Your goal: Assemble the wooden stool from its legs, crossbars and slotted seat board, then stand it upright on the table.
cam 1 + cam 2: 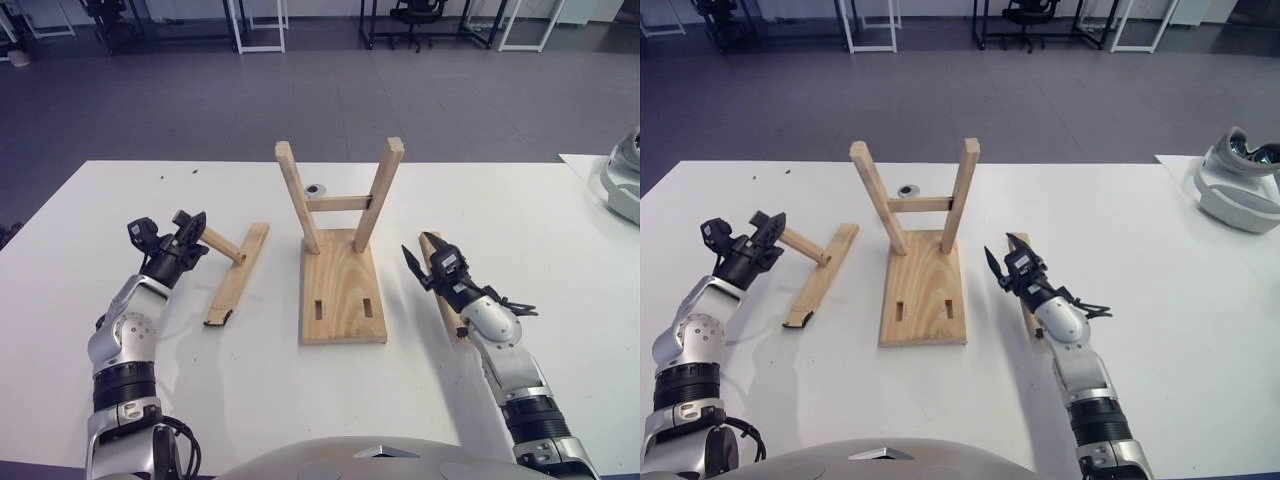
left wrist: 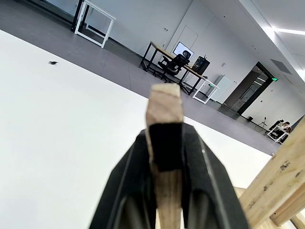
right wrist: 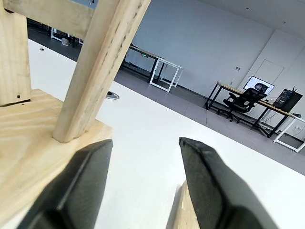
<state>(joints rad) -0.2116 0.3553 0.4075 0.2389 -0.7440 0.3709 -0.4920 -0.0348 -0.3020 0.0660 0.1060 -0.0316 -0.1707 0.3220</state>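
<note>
The slotted seat board [image 1: 343, 290] lies flat at the table's middle. Two legs [image 1: 296, 195] joined by a crossbar [image 1: 338, 203] stand up from its far end. To its left lies another leg [image 1: 240, 272] with a crossbar [image 1: 222, 245] sticking out of it. My left gripper [image 1: 187, 236] is shut on that crossbar's free end [image 2: 164, 119]. Right of the board lies a loose leg [image 1: 446, 296]. My right gripper [image 1: 424, 255] hovers over its far end, open, with nothing between the fingers [image 3: 205, 176]. The standing leg [image 3: 102, 67] is just left of it.
A white headset [image 1: 1240, 185] rests at the table's far right. A small round metal part [image 1: 316, 189] lies behind the standing legs. Bare tabletop [image 1: 120, 190] stretches along the far left and near the front edge.
</note>
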